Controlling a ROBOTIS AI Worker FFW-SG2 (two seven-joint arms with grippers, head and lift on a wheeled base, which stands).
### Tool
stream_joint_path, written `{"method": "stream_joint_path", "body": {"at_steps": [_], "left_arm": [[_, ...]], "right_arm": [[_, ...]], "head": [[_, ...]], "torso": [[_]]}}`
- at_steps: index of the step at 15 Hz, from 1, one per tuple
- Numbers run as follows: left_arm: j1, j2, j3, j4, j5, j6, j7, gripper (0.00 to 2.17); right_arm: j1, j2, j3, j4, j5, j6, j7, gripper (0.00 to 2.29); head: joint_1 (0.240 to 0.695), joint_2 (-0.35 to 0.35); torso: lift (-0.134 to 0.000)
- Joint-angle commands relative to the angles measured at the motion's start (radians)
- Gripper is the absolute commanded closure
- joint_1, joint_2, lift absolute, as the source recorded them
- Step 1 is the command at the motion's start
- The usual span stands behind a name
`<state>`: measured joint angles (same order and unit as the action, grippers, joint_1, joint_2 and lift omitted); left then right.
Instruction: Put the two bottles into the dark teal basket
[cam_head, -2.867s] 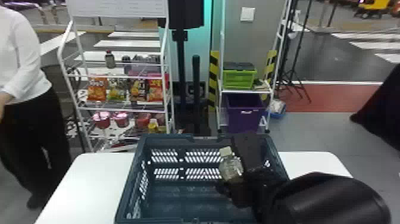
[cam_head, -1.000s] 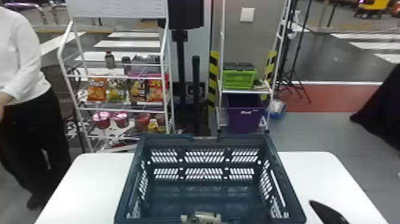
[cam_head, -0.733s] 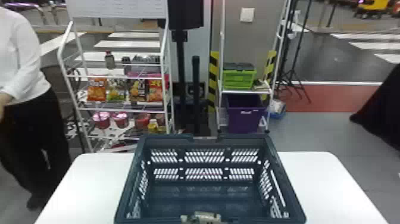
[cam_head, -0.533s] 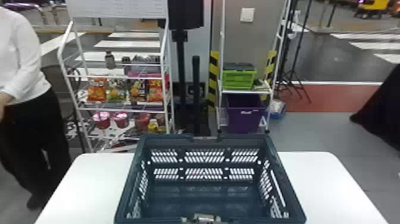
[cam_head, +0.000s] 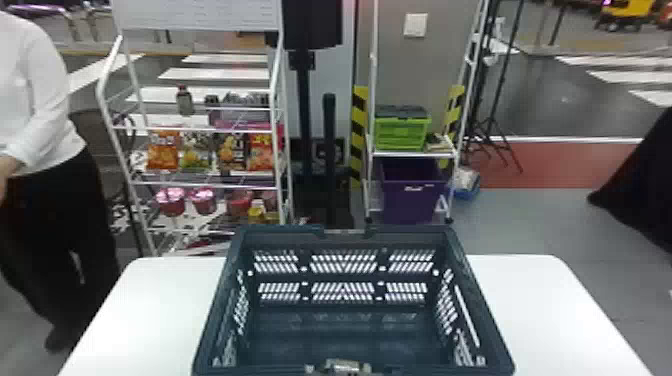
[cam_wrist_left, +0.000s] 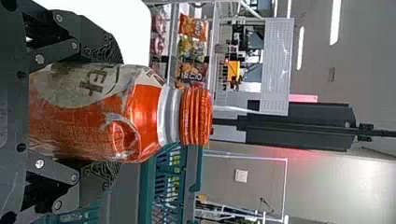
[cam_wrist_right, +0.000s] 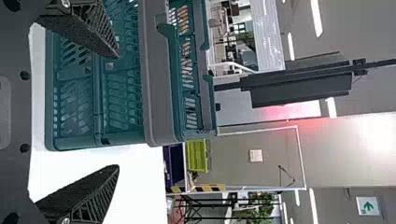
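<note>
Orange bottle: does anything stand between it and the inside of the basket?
The basket's near rim seems in the way: the bottle, in the left gripper, looks to be outside it. Nothing else visible stands between.

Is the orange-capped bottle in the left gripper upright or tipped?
Upright: the bottle in the left gripper runs roughly parallel to the black stand behind it, with its orange cap at the upper end.

Shop-type area: white rack (cam_head: 200, 129) w/ snack bags (cam_head: 162, 152) & cups (cam_head: 170, 202), green crate (cam_head: 400, 135) above purple bin (cam_head: 407, 202), + exit sign (cam_wrist_right: 368, 206).
</note>
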<state>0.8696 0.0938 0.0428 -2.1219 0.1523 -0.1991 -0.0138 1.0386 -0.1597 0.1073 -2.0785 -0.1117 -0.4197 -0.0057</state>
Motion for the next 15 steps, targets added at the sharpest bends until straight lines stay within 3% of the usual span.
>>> {"method": "stream_joint_path", "body": {"at_steps": [1, 5, 8, 11, 15], "left_arm": [[-0.011, 0.003, 0.032, -0.133, -0.004, 0.146, 0.000, 2.15], [-0.121, 0.014, 0.062, -0.332, 0.012, 0.465, -0.003, 2.15], [-0.212, 0.017, 0.049, -0.402, 0.027, 0.536, -0.017, 2.15], [-0.316, 0.018, 0.028, -0.382, 0.058, 0.563, -0.040, 2.15], [-0.500, 0.027, -0.084, -0.257, 0.058, 0.585, -0.097, 2.15]], "right_arm": [[0.001, -0.004, -0.001, 0.000, 0.000, 0.002, 0.000, 0.04], [0.011, -0.008, -0.004, 0.003, 0.000, 0.011, 0.004, 0.05], [0.029, -0.006, -0.003, -0.002, 0.001, 0.008, 0.004, 0.05], [0.034, 0.008, 0.003, 0.001, 0.026, 0.036, 0.003, 0.06], [0.021, 0.023, 0.034, 0.003, 0.066, 0.121, -0.020, 0.06]], "head": [[0.499, 0.000], [0.499, 0.000], [0.499, 0.000], [0.499, 0.000], [0.499, 0.000]], "torso": [[0.000], [0.000], [0.000], [0.000], [0.000]]}}
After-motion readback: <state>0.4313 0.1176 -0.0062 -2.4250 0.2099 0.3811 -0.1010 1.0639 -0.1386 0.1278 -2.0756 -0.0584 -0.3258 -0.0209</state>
